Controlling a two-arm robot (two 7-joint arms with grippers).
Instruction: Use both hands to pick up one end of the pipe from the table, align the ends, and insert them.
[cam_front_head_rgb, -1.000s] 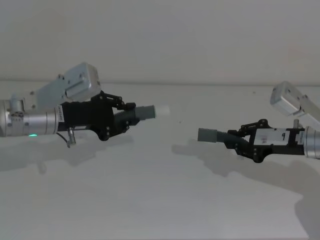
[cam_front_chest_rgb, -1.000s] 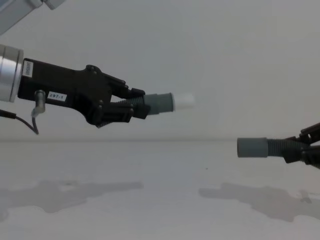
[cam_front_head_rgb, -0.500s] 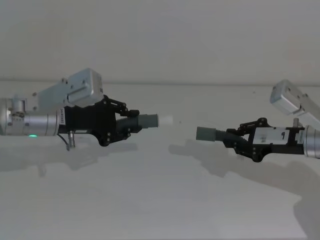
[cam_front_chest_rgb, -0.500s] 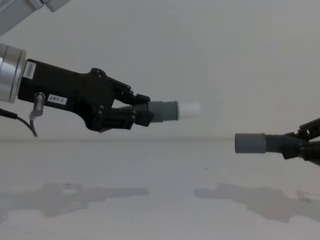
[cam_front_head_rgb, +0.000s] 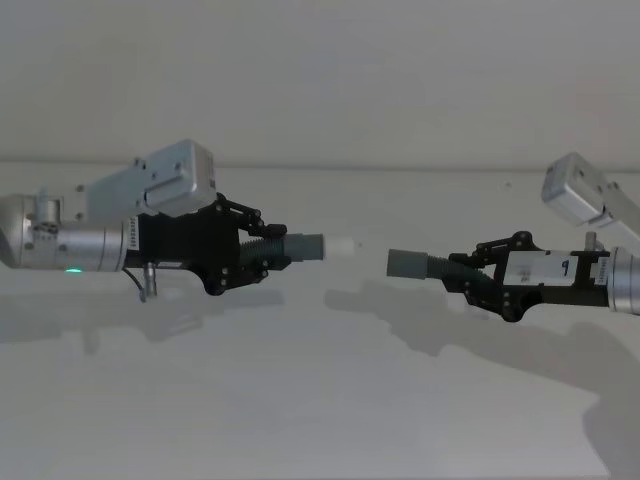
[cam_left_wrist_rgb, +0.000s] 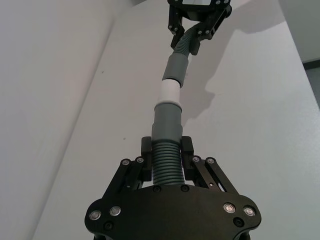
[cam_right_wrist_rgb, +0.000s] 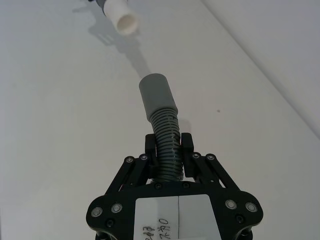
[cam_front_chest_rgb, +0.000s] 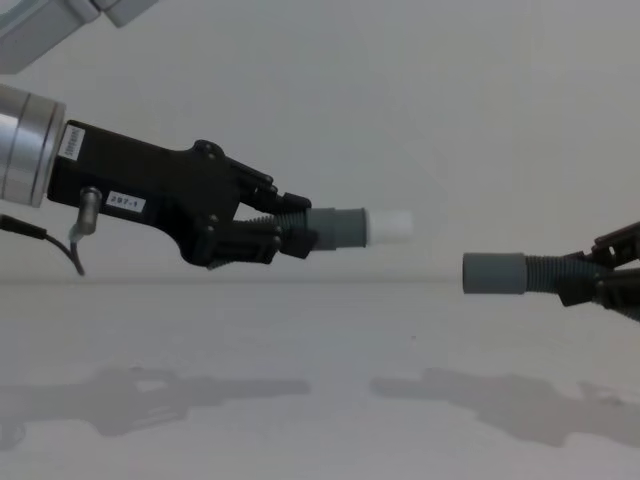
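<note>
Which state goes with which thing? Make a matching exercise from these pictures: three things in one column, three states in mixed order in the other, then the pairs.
Things
1. left gripper
2. right gripper
3. white tip

States
A. in the air, facing the plain grey cuff, with a gap between them
B. shut on the white-tipped hose
C. shut on the grey-cuffed hose

Pairs: 1-B, 2-C, 3-A

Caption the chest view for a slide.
White-tipped pipe in left gripper faces grey-cuffed pipe in right gripper across a gap.
</note>
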